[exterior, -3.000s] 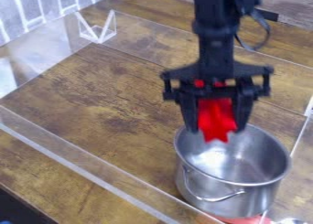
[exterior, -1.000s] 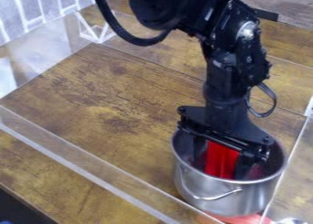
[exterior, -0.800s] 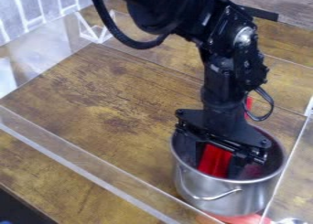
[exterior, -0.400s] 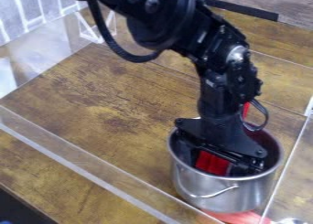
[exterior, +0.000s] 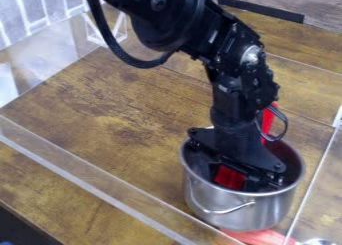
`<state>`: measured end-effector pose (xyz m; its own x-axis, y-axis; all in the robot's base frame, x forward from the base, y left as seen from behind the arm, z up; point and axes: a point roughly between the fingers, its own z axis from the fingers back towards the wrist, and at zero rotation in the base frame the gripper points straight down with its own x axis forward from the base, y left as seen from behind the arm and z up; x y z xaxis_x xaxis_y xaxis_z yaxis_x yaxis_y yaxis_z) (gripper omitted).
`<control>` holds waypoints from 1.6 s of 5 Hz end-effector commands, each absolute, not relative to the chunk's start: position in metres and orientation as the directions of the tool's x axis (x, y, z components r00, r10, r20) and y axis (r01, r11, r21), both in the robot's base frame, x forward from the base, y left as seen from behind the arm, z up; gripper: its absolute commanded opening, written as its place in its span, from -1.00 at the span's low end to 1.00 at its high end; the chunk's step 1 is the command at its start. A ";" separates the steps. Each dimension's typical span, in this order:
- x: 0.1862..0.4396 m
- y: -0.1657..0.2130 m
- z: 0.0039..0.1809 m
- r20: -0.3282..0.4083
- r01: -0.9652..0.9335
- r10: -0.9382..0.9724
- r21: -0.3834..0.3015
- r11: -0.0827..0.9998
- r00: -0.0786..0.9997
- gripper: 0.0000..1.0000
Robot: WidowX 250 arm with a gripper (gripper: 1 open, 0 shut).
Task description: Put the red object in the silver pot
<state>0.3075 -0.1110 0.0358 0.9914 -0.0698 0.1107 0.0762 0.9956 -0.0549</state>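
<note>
We have the black gripper [exterior: 246, 171] lowered into the mouth of the shiny round stainless-steel pot [exterior: 214, 194], which stands on the wooden table [exterior: 120, 99], and the bright red elongated plastic block [exterior: 231, 175] sits between its jaws, inside the rim. We cannot tell whether the jaws grip it or have let go. To finish cleanly, we judge we should part the jaws fully, then lift straight up without catching the rim.
</note>
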 end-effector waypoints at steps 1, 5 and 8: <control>0.314 -0.102 0.051 0.119 0.097 -0.088 -0.076 0.992 0.989 1.00; 0.314 -0.101 0.070 0.063 0.065 -0.058 -0.113 0.992 0.996 1.00; 0.311 -0.095 0.069 0.047 0.062 -0.056 -0.133 0.989 0.997 -1.00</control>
